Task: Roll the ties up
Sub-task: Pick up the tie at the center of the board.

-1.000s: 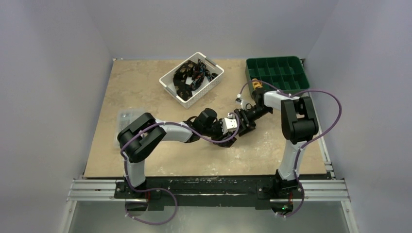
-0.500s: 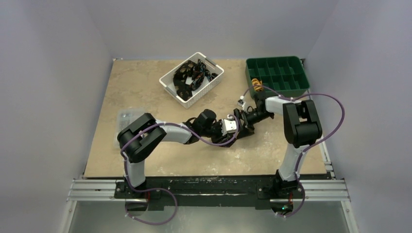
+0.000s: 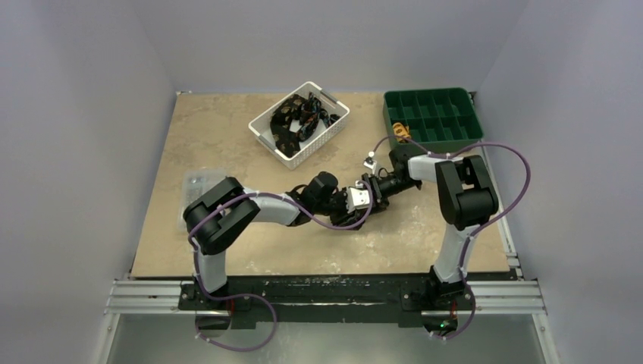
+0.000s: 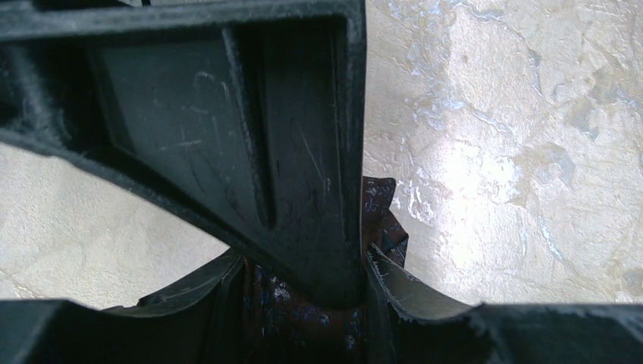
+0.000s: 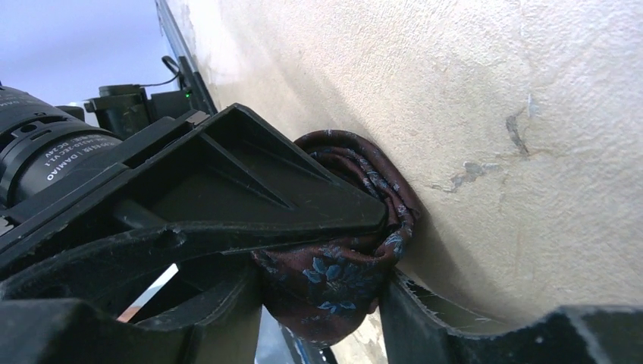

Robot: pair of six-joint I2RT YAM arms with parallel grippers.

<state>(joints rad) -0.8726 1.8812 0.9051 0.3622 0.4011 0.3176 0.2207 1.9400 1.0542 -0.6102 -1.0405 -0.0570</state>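
A dark brown tie (image 5: 334, 292) with pale blue flowers is wound into a tight roll just above the table. My right gripper (image 5: 326, 280) is shut on the roll, which fills the gap between its fingers. My left gripper (image 4: 303, 262) meets it head-on and is shut on the same tie (image 4: 303, 311), with a right finger (image 4: 303, 152) also between its jaws. In the top view both grippers, left (image 3: 365, 200) and right (image 3: 377, 192), touch at mid-table and hide the roll. More dark ties (image 3: 299, 117) lie tangled in a white basket (image 3: 274, 152).
A green compartment tray (image 3: 436, 114) stands at the back right with a yellow-orange item (image 3: 400, 130) in a near-left cell. A clear plastic piece (image 3: 199, 182) lies at the left by the left arm. Purple cables loop off both arms.
The joined grippers have stayed about where they were with the tie. The right arm's wrist has swung left.
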